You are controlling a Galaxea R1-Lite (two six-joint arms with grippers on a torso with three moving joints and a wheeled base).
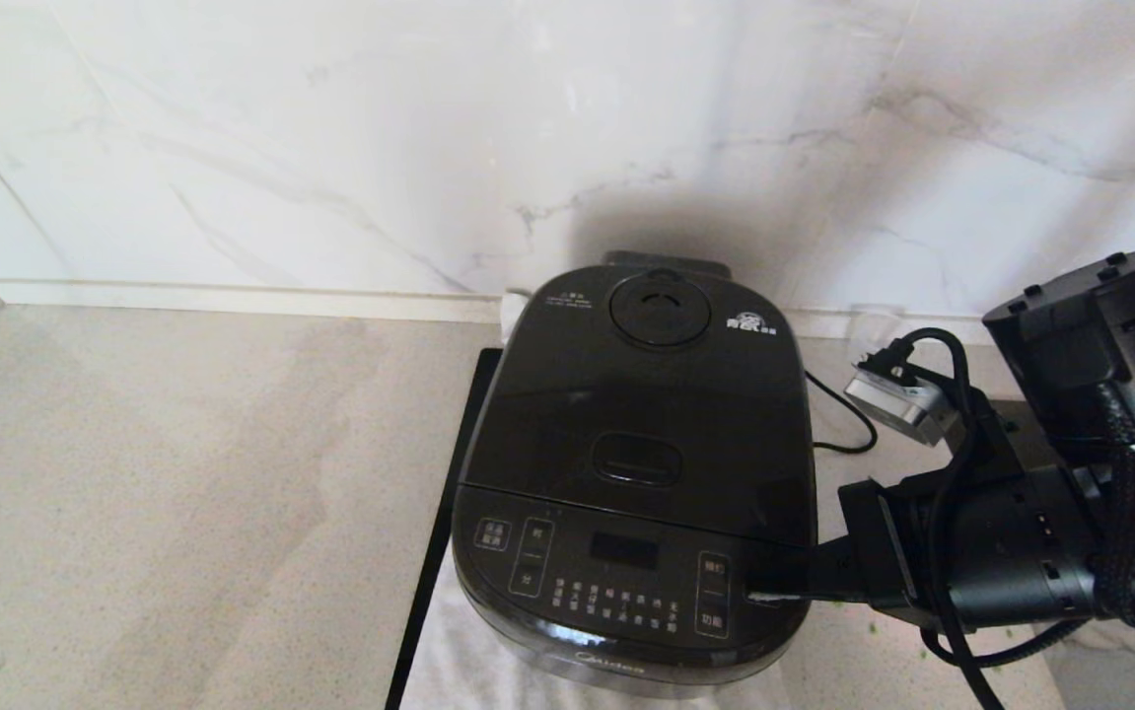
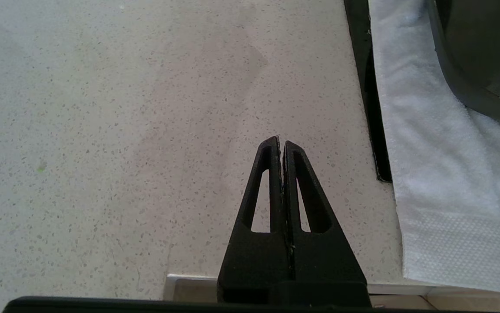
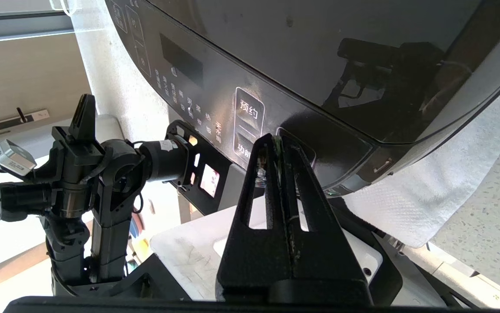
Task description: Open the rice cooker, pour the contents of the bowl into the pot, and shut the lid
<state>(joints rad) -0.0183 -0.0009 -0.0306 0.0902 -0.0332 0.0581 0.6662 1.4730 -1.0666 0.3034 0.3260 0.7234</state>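
Note:
The black rice cooker (image 1: 626,562) stands on the counter with its glossy lid (image 1: 646,394) down, the steam vent cap (image 1: 659,309) and release button (image 1: 636,459) on top. My right gripper (image 1: 754,584) is shut with nothing in it, its tips at the cooker's front right corner beside the button panel (image 3: 250,126). Pale flecks cling between its fingertips (image 3: 271,145). My left gripper (image 2: 281,141) is shut and empty, hanging over bare counter to the left of the cooker (image 2: 484,52). The pot is hidden under the lid. The bowl and its contents are out of view.
A white towel (image 1: 468,671) lies under the cooker on a black mat (image 1: 434,552). A power cord (image 1: 848,419) runs behind the cooker's right side. The marble wall stands close behind. A few green bits (image 1: 922,651) lie on the counter at the right.

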